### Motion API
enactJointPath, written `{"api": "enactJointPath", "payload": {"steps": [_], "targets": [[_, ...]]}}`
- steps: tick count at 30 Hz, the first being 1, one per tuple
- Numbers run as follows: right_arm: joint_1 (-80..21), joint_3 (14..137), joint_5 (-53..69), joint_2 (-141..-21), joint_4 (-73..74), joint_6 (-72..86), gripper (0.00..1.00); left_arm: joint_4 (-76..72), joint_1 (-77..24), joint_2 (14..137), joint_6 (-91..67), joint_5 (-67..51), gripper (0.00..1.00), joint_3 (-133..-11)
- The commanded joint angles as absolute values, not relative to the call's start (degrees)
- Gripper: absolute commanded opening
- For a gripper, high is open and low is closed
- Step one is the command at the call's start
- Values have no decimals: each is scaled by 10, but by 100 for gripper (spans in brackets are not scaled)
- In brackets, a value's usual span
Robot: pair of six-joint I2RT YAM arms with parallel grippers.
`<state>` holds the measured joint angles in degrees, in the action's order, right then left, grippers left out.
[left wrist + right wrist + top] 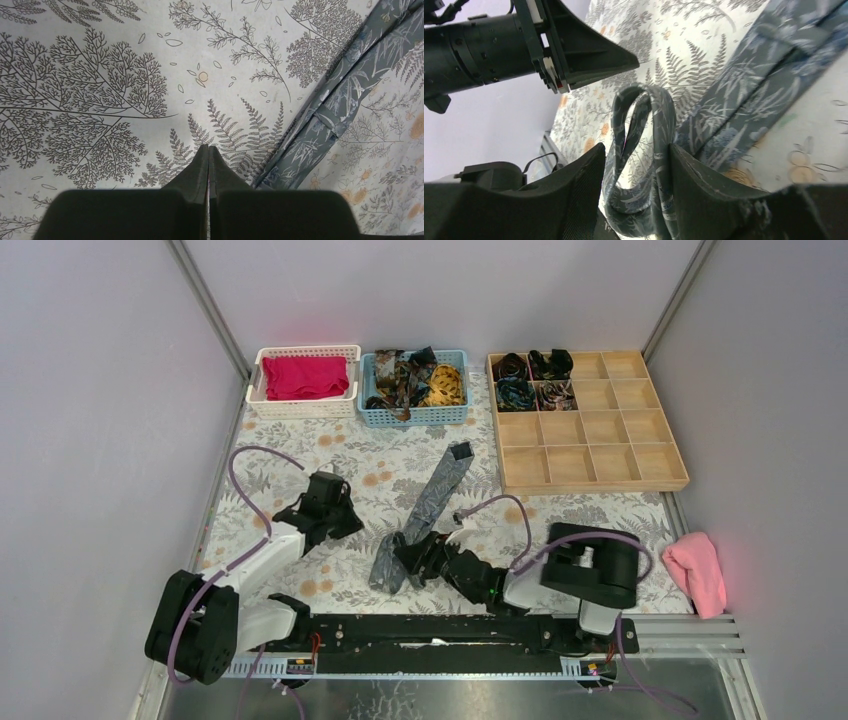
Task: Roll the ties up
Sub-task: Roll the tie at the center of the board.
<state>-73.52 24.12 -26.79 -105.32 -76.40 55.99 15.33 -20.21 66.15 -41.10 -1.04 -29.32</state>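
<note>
Starting the coil: grey tie (436, 490), near end doubled into a loose loop between the fingers of the right gripper (636, 148), which is half open and opening. The rest lies flat on the surface (300, 440), running away beyond that gripper. Empty left gripper (208, 152): jaws pressed together, just left of the strip. Next move, by judgement: turn the loop onward along the strip, edges aligned. Unclear: number of turns in the loop; the tie's tip, buried under the fingers; whether the left gripper touches the surface.
</note>
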Motion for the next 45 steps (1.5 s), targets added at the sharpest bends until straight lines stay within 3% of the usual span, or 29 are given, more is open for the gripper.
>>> {"api": "enactJointPath", "payload": {"steps": [1, 5, 12, 19, 30, 38, 41, 43, 45], "targets": [[-738, 258, -351, -938, -492, 550, 56, 110, -204, 666, -413, -27, 0, -267], [-743, 344, -361, -900, -206, 547, 57, 76, -205, 669, -423, -30, 0, -243], [-751, 354, -341, -883, -125, 531, 59, 61, -211, 686, -423, -39, 0, -242], [-761, 508, -332, -948, 40, 386, 63, 75, -212, 679, -414, -32, 0, -258], [-772, 620, -370, -985, 174, 340, 71, 105, -212, 642, -401, -15, 0, -267], [-767, 612, -333, -1006, 142, 321, 71, 111, -211, 635, -399, -11, 0, -270], [-767, 604, -317, -1013, 119, 320, 66, 114, -211, 631, -397, -9, 0, -270], [-767, 601, -314, -1016, 112, 320, 55, 117, -211, 629, -396, -6, 0, -270], [-766, 607, -300, -1023, 107, 314, 54, 117, -211, 628, -396, -4, 0, -269]]}}
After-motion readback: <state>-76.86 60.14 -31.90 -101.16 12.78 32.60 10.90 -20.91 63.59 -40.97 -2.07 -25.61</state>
